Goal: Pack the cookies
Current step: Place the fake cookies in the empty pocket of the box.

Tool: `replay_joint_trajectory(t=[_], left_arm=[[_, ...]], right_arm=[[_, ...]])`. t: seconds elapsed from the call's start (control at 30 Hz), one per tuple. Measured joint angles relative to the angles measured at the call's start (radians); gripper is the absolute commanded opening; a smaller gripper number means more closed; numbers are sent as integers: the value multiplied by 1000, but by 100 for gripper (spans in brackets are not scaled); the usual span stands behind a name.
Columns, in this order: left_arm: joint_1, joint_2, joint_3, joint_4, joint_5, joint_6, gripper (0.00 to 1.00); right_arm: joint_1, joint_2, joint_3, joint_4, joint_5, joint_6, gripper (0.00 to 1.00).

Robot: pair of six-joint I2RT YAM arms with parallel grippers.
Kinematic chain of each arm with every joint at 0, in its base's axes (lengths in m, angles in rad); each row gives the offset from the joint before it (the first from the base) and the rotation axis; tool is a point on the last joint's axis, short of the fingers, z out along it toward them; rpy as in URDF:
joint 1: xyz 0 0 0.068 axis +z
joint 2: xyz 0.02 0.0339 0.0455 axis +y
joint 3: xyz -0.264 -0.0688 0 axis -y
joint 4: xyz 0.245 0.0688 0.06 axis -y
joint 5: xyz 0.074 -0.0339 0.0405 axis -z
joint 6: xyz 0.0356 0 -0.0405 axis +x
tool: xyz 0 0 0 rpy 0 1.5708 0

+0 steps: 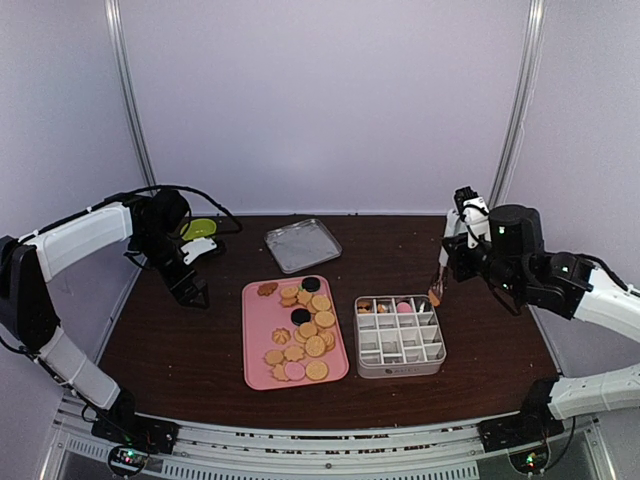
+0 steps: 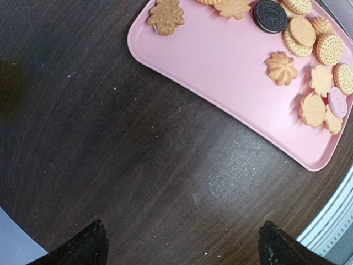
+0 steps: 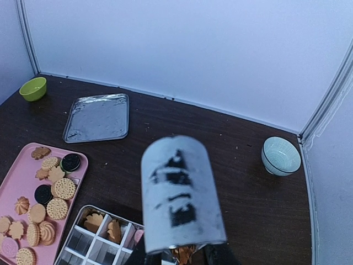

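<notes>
Metal tongs (image 3: 179, 193) are pinched in the right jaws, probably so the brown cookie (image 1: 435, 296) gets dropped neatly into the divided tin (image 1: 400, 372); left jaws are spread, unused.

Table (image 1: 200, 340) (dark wood) bears pink tray (image 1: 258, 326), divided box (image 1: 400, 369), metal tray (image 1: 303, 245).

Robot lab test cell: plain white panel walls (image 1: 320, 100) w/ aluminium posts (image 1: 518, 110), dark wood-grain table (image 1: 200, 340), L arm (image 1: 80, 240) & R arm (image 1: 560, 275) bolted to a slotted metal rail (image 1: 330, 447) at the near edge, loose black cables (image 1: 205, 193), small green/red LEDs (image 1: 125, 458) lit by the bases.
</notes>
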Motion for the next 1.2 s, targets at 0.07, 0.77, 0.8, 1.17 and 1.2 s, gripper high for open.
replay_joint_trajectory(t=[0.07,0.77,0.8,1.17,1.2], left_arm=[[0,0,0,0,0,0,97],[0,1,0,0,0,0,97],[0,1,0,0,0,0,97],[0,1,0,0,1,0,97],[0,1,0,0,1,0,97]], right_arm=[[-7,8,0,7,0,-3,0],[-17,55,-3,71,-31,-15,0],[-17,51,-3,68,-35,-14,0],[-17,39,-6,57,-54,-13,2],[-17,40,-8,57,-54,-12,7]])
